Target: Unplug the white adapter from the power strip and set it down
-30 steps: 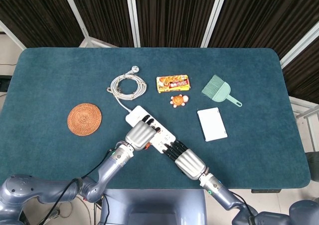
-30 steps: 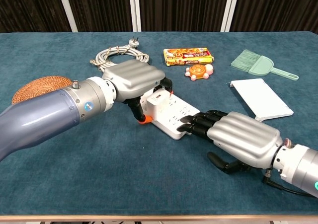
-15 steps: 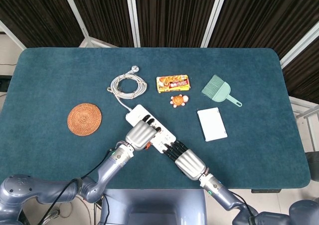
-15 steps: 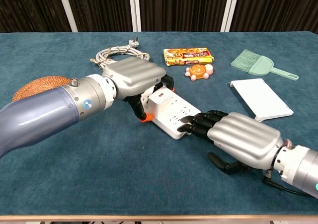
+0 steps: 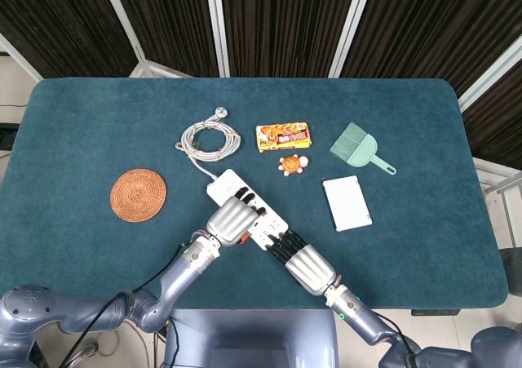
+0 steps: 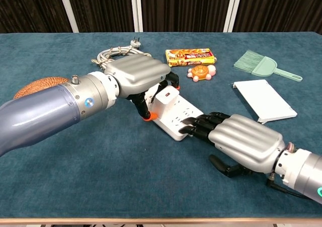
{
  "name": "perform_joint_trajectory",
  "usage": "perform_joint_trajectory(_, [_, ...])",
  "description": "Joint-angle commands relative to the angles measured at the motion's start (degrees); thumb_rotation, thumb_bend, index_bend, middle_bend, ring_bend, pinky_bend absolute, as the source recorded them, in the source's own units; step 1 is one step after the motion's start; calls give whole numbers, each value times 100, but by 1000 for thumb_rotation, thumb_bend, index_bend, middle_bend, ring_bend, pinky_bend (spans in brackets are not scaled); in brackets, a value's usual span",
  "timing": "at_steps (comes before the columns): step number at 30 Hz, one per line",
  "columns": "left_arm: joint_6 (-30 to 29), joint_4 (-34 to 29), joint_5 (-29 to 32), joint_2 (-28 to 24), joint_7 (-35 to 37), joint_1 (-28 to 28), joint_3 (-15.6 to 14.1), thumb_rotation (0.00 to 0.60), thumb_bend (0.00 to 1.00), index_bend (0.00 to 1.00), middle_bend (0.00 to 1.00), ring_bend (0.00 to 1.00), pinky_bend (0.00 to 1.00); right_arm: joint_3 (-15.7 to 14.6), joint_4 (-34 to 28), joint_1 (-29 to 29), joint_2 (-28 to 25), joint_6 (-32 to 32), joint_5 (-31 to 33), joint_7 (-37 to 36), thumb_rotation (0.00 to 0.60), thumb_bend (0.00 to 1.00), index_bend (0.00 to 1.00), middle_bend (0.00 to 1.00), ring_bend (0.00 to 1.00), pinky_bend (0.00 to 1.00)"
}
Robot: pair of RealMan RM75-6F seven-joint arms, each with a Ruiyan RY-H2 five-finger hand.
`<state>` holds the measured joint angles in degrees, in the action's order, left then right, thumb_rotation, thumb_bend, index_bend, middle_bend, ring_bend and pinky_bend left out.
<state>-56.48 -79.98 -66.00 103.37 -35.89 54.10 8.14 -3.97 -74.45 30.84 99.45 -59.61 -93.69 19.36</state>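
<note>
My left hand (image 6: 136, 76) grips the white adapter (image 6: 163, 98) mid-frame; right hand (image 6: 241, 141), holding nothing, pins the power strip (image 6: 183, 117) lower right

Coaster (image 5: 138, 194), snack pack (image 5: 282, 136), brush (image 5: 360, 148), white box (image 5: 347, 203).

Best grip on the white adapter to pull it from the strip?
Pinch the adapter by its two broad side faces, coming from above. It is a small block standing upright off the power strip, so the sides are free. The left hand is already around it; the right hand rests its fingertips on the strip's near end.
</note>
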Motion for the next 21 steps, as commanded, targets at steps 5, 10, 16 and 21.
perform_joint_trajectory(5, [-64,-147,-72,-52,25,17,106,600,437,573,589,227,182,13,-26,-9,4,-29,6,40,600,695,183,127,130,141])
perform_joint_trajectory(10, [-174,-308,-124,-185,40,43,288,600,436,573,588,227,182,80,-106,-17,-18,-175,-36,71,600,695,182,127,130,141])
perform_joint_trajectory(16, [-275,-593,-54,-444,63,27,505,600,435,569,587,227,182,161,-305,-17,-106,-322,-75,141,600,695,182,127,130,141])
perform_joint_trajectory(21, [-371,-792,9,-639,48,-15,614,600,429,553,576,227,182,204,-438,-42,-185,-406,-69,288,600,695,183,127,130,141])
